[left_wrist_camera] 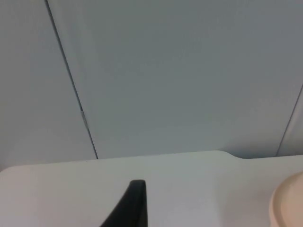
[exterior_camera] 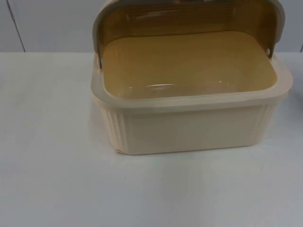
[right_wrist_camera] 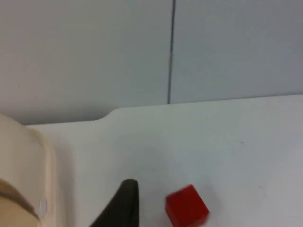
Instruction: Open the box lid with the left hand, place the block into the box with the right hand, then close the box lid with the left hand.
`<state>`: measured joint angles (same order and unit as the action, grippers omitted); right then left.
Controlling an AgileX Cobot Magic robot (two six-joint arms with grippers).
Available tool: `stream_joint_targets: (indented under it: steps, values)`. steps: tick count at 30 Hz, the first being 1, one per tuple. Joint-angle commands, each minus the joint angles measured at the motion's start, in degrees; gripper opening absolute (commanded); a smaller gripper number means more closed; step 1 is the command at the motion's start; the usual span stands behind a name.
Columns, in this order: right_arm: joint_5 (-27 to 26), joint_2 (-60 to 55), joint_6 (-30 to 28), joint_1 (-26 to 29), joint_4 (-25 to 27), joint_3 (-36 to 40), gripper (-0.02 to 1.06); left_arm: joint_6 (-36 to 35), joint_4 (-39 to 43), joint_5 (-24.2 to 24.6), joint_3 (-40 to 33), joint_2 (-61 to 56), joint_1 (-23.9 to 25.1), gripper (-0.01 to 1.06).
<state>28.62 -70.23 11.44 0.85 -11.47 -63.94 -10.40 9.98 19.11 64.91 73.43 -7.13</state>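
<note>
A cream plastic box (exterior_camera: 189,125) with ribbed side walls stands on the white surface (exterior_camera: 52,156), close to the far edge where the grey partition wall (exterior_camera: 47,23) rises. Its lid (exterior_camera: 189,14), tinted amber with a cream frame, is swung up and back on side pivots, so the box stands open; the inside floor looks bare and glossy.

In the left wrist view one black fingertip (left_wrist_camera: 130,205) of the left pincer (left_wrist_camera: 135,210) hangs above bare surface, with a curved cream part of the box (left_wrist_camera: 288,203) just off to one side and the far edge of the surface ahead of it. How far this pincer is open I cannot tell, and nothing is seen in its hold.

In the right wrist view a black fingertip (right_wrist_camera: 123,203) of the right pincer (right_wrist_camera: 130,208) hangs high above the surface, where a small red block (right_wrist_camera: 186,205) lies, apart from the box (right_wrist_camera: 21,175) on the fingertip's other side. Fingertip and block do not touch, but how wide the pincer stands I cannot tell.
</note>
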Motion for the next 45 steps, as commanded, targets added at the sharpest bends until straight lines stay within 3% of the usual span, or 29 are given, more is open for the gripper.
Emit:
stream_joint_targets:
  steps: [1, 4, 13, 15, 16, 18, 20, 33, 40, 45]
  values:
    - [-6.1, -4.6, -7.5, 1.7, 5.0, -0.3, 1.05, -0.6, -0.4, -1.0, 0.0, -0.4, -0.1, 1.04]
    - [-6.0, -13.1, -12.7, 3.1, 5.7, -2.2, 1.05, -0.6, -0.4, -1.8, 0.0, -0.4, -0.1, 1.04]
    - [-7.5, -30.7, -16.4, 5.4, 6.6, -10.2, 1.05, -0.6, -0.4, -2.0, 0.0, -0.4, -0.1, 1.04]
    - [-7.5, -35.0, -22.6, 5.4, 13.6, -12.7, 1.05, -0.6, -0.4, -2.0, 0.0, -0.3, -0.1, 1.04]
    - [-7.5, -35.0, -22.6, 5.4, 13.6, -12.7, 1.05, -0.6, -0.4, -2.0, 0.0, -0.3, -0.1, 1.04]
    - [-7.2, -39.5, -31.1, 5.4, 20.4, -14.7, 1.05, -0.6, -0.3, -2.0, 0.0, -0.3, -0.1, 1.04]
    - [-6.9, -42.9, -35.3, 5.4, 23.6, -16.6, 1.05, -0.6, 0.0, -2.0, 0.0, -0.3, -0.1, 1.04]
    - [-4.8, -52.2, -38.5, 5.8, 23.5, -20.2, 1.05, -0.6, 0.0, -1.9, 0.0, -0.2, -0.1, 1.04]
    - [-0.3, -54.5, -39.6, 10.0, 23.7, -20.2, 1.05, -0.6, 0.0, -2.1, 0.0, -0.2, -0.1, 1.04]
    - [-0.5, -54.5, -47.7, 11.5, 30.4, -20.2, 1.03, -0.6, -0.1, -2.6, 0.0, -0.2, -0.1, 1.04]
